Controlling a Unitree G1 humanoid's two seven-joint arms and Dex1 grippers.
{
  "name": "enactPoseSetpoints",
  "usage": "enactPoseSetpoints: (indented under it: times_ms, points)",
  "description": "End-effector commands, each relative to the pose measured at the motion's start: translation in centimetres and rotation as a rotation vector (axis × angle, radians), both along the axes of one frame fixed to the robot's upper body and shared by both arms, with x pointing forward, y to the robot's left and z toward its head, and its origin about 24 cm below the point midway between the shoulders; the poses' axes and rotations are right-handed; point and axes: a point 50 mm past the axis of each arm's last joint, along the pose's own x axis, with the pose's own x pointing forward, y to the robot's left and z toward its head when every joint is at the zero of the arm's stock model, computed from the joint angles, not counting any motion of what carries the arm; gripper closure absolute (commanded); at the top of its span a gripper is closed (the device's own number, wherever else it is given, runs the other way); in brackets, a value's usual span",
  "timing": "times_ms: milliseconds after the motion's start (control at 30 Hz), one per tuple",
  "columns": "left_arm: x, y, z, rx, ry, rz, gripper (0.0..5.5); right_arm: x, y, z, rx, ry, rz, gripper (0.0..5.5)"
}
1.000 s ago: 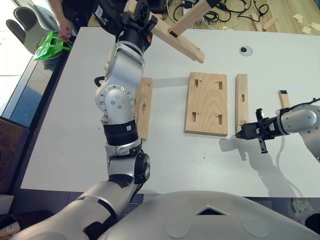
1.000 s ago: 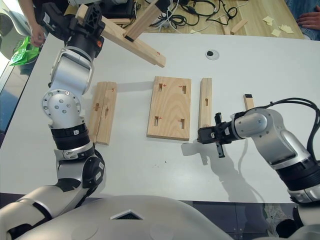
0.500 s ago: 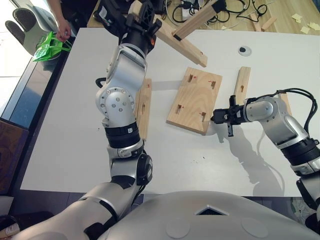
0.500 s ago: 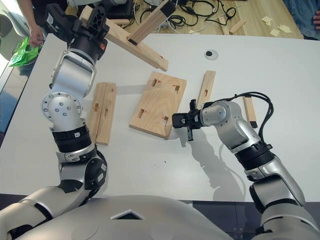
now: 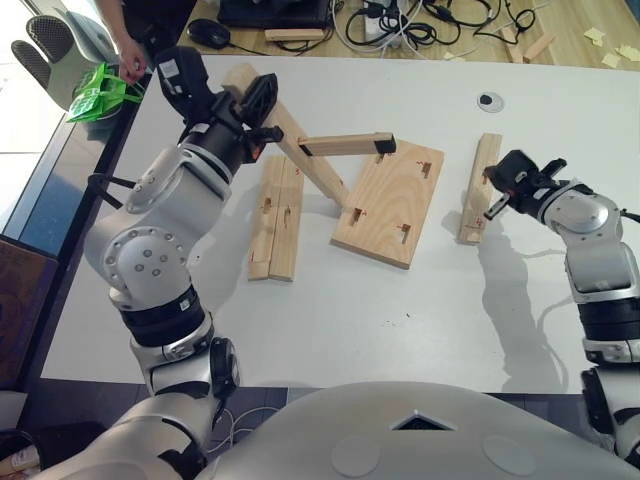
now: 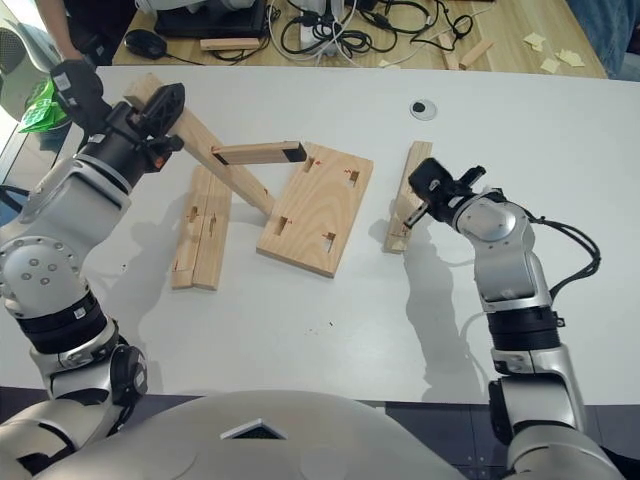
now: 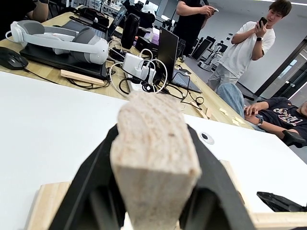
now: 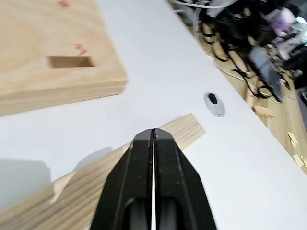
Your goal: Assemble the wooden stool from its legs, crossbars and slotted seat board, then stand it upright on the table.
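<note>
The left arm has swung its leg-and-crossbar piece [image 5: 305,160] down from the far edge. The left end effector [image 5: 248,105] is clamped on the upper end, and the lower end sits between the paired legs [image 5: 275,215] and the angled seat board [image 5: 390,205] on the worktop [image 5: 450,300]. The right end effector [image 8: 152,136], fingers together, has withdrawn over the single leg [image 5: 478,185]. The likely risk is that the slanted leg skids and shoves the unheld board, throwing its slots out of line.
</note>
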Motion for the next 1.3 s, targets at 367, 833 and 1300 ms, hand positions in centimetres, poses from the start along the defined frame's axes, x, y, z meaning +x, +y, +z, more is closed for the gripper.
enactPoseSetpoints:
  times_ms: [367,833,1300]
  points:
    - [-1.6,-0.4,-0.5,-0.048,0.112,-0.074,4.48,0.4,0.8,-1.6,0.074,-0.033,-0.127,5.50]
    - [-0.9,-1.3,-1.7,0.036,0.196,0.022,4.48,0.4,1.6,-1.3,0.085,-0.086,-0.111,5.50]
    - [-0.4,-3.2,-1.9,0.203,0.086,-0.023,4.48,1.2,1.9,-1.2,0.121,-0.132,-0.129,5.50]
